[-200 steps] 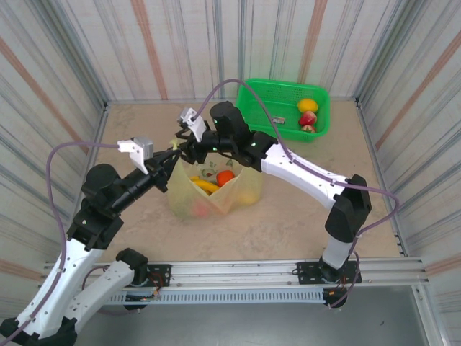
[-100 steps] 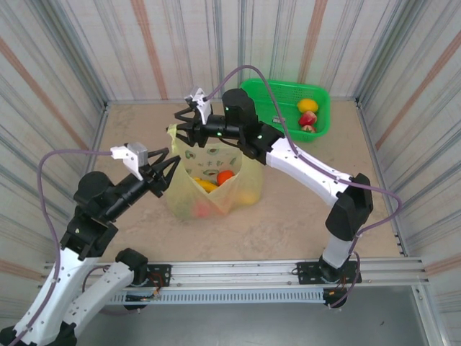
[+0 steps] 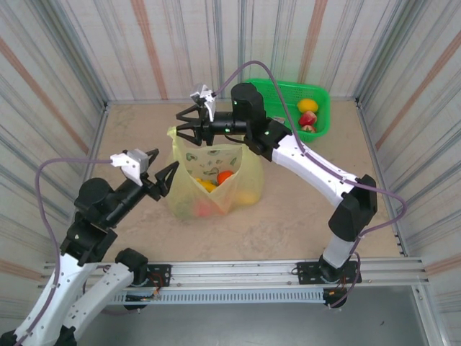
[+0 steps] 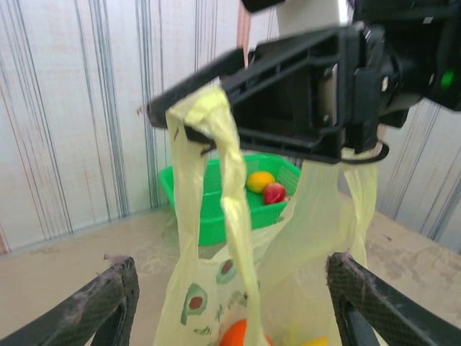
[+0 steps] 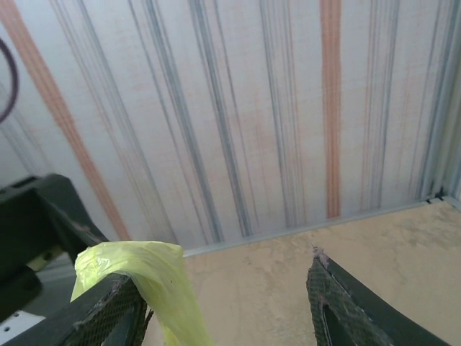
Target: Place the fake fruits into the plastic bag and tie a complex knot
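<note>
Yellow-green handle (image 4: 220,133) of the plastic bag (image 3: 186,193) now hangs off my spread right fingers (image 5: 344,308) — my left fingers (image 4: 101,303) have just released it and gape empty — so the knot looks not yet begun.

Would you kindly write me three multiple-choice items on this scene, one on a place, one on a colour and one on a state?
1. Where on the table does the basket stand?
A) far right
B) near left
C) centre

2. What colour is the bag?
A) blue
B) pale yellow
C) white

3. How is the left end effector?
A) shut on a banana
B) open, gripping nothing
C) shut on a lemon

Key:
1 A, it sits at the far right in the top view.
2 B, its thin plastic shows pale yellow.
3 B, its fingers stand wide apart with nothing between them.
</note>
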Controlling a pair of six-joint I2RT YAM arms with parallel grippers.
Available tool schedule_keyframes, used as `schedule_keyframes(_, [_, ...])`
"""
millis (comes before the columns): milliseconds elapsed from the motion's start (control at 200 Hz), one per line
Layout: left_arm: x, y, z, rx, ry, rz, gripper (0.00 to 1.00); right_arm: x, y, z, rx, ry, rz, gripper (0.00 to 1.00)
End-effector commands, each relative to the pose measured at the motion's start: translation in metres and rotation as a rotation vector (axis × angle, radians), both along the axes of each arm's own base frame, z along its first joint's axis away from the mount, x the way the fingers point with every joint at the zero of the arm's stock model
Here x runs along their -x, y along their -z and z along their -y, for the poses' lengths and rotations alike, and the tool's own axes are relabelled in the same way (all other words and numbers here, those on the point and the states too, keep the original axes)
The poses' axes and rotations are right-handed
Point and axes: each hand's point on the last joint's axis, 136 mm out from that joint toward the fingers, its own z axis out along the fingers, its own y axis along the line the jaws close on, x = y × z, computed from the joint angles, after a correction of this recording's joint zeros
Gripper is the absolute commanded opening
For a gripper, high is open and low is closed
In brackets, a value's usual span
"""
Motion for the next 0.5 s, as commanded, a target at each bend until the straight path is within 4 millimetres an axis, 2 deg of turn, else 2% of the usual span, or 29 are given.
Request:
schedule_keyframes(0, [-0.004,-0.002,0.003,-0.024,-0.001,0.032,0.69,0.020,-0.024,0.006,-0.079,-0.070,0.007,0.60])
schedule_keyframes(175, [-0.006,-0.003,0.005,-0.029,0.006,0.032,0.55,0.025,-0.026,0.001,-0.122,-0.093,0.003,0.59])
schedule_keyframes(386, [-0.007,-0.006,0.013,-0.028,0.045,0.031,0.26,0.024,-0.011,-0.002,-0.095,-0.086,0.004,0.57])
schedule_keyframes(496, [-0.008,-0.007,0.016,-0.026,0.058,0.029,0.15,0.023,0.000,-0.003,-0.067,-0.081,0.010,0.57])
